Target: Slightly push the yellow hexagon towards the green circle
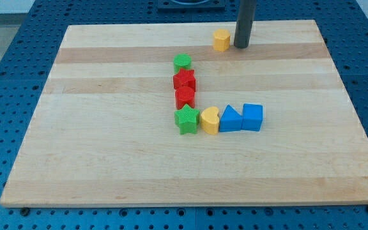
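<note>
Yellow hexagon (221,39) near the view's top edge of the wooden board (107,160), upright and alone. My tip (241,46) just beside the hexagon on the view's right, a thin gap or bare contact, cannot tell which; plain rod, nothing to open, nothing held. Green circle (183,62) below the hexagon and to the view's left, bare board between the two. Below the hexagon again, past the circle, in a touching column: a red star (184,80), then a red block (184,96) of unclear shape. Farthest from the hexagon, a row toward the view's bottom: green star (186,119), yellow rounded block (209,119), blue triangle (230,119), blue cube (252,117), each touching its neighbour.
</note>
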